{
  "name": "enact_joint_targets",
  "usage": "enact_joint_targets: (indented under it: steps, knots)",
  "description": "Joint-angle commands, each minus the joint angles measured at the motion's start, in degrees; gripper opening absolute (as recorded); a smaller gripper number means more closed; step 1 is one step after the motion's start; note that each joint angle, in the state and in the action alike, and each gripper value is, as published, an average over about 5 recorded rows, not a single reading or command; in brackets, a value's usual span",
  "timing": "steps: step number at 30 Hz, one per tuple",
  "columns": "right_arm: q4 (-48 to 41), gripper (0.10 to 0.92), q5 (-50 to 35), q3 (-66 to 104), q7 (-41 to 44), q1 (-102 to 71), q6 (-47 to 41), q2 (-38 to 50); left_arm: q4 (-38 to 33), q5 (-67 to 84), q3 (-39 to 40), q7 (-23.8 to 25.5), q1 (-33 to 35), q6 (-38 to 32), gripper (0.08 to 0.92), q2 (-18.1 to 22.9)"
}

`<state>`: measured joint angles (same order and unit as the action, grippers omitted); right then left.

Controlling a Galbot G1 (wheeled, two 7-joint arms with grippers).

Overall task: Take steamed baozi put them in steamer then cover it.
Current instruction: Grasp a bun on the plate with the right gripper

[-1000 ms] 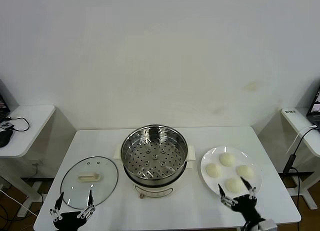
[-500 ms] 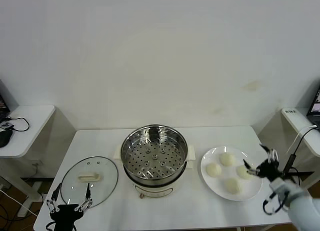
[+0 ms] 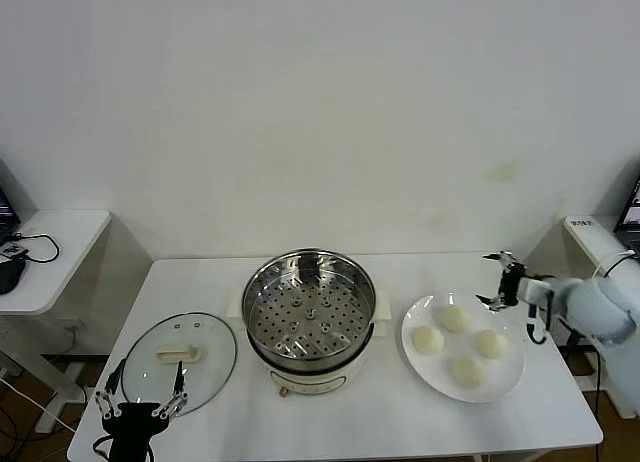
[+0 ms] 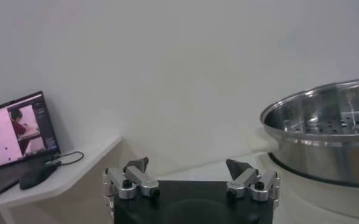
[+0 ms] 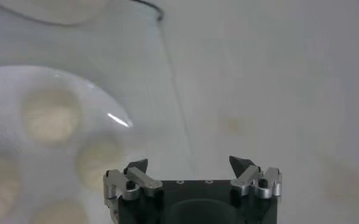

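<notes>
Nothing is loaded yet, in my judgement. Nearest, left of the steamer (image 3: 310, 317), the left gripper (image 3: 140, 407) waits spread and empty beside the cover (image 3: 179, 363) lying flat. Right of the steamer, four steamed baozi (image 3: 458, 343) sit on the plate (image 3: 415, 360), the right gripper (image 3: 503, 279) spread above. White table (image 3: 200, 282), side desk (image 3: 60, 232), bare wall (image 3: 320, 102) beyond.

Four steamed baozi (image 3: 455, 319) on one plate (image 3: 415, 354). One steamer (image 3: 309, 307) and one cover (image 3: 178, 363). Two grippers: left gripper (image 3: 141, 397), right gripper (image 3: 500, 278).
</notes>
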<state>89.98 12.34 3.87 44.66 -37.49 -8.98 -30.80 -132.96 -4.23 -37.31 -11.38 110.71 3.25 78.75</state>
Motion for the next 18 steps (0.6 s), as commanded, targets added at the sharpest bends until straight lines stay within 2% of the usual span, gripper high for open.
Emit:
enact_joint_targets:
  steps: [1, 7, 18]
  knots:
    - [-10.7, 0.823, -2.5, -32.9, 15.4, 29.2, 0.5, 4.6, 0.1, -0.6, -0.4, 0.5, -1.2, 0.6, 0.823, -0.2]
    - [-12.9, 0.823, -1.5, -39.4, 14.6, 30.6, -0.1, 2.0, 0.2, -0.5, -0.8, 0.7, -2.0, 1.0, 0.823, -0.1]
    - [-19.0, 0.823, 1.2, -38.2, 9.1, 26.7, 0.0, -5.9, -0.3, -0.9, -1.4, 0.7, -1.6, 1.0, 0.823, 0.3]
